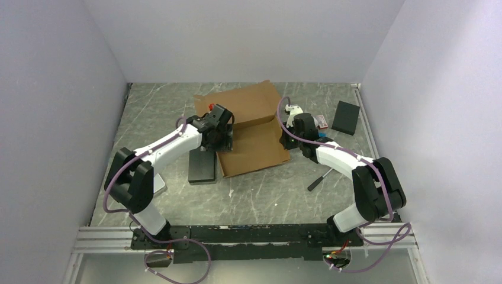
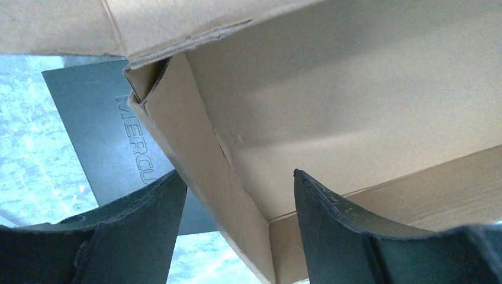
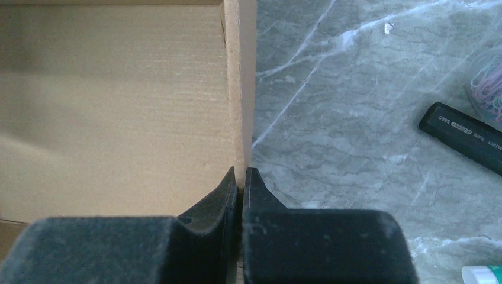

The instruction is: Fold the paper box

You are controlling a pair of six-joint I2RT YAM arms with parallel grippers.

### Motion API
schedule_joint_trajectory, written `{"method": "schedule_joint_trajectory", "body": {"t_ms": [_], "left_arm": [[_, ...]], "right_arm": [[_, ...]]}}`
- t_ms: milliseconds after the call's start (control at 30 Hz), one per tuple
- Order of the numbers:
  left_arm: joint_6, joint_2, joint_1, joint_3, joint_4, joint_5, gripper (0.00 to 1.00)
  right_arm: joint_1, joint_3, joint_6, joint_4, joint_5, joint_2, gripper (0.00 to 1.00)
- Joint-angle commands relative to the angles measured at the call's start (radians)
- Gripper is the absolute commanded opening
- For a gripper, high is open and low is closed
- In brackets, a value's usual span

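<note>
Nearest of all, the black rail [image 1: 248, 234] at the table's [image 1: 266, 201] front edge carries both arm bases, and the white arms reach away from it toward the middle. Just past their elbows lie a black block [image 1: 202, 165] on the left, its near end by the cardboard's near-left corner, and a black-handled tool [image 1: 319, 179] on the right, apart from everything else.

Beyond these sits the paper box [image 1: 254, 142] — brown cardboard in the centre of the marbled table, its base flat and its far panel lifted. The left gripper [image 1: 220, 127] is at the box's left side. In the wrist view its fingers [image 2: 136, 225] stand wide apart, one outside and one inside the raised side wall, which passes between them unclamped. The right gripper [image 1: 288, 127] is at the right side — its fingertips [image 3: 228, 189] are pinched together on the top edge of the thin right wall.

Farthest off, toward the right, lie a flat black pad [image 1: 346, 117] and a small reddish-and-grey item [image 1: 321, 121].
</note>
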Motion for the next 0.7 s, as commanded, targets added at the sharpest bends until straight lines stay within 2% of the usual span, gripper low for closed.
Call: {"method": "schedule_joint_trajectory", "body": {"t_ms": [0,267,400,667], "left_arm": [[0.006,-0.040,-0.005,-0.025,0.026,0.045,0.71],[0.005,-0.088,-0.008,-0.052,0.054,0.063,0.72],[0.040,-0.182,0.001,-0.096,0.151,0.113,0.82],[0.060,-0.324,0.120,-0.181,0.196,0.287,0.84]], "right_arm": [[0.003,0.027,0.001,0.071,0.004,-0.003,0.00],[0.002,0.031,-0.008,0.069,0.008,0.008,0.00],[-0.008,0.037,-0.030,0.068,0.024,0.036,0.00],[-0.042,0.065,-0.078,0.042,0.047,0.108,0.00]]}}
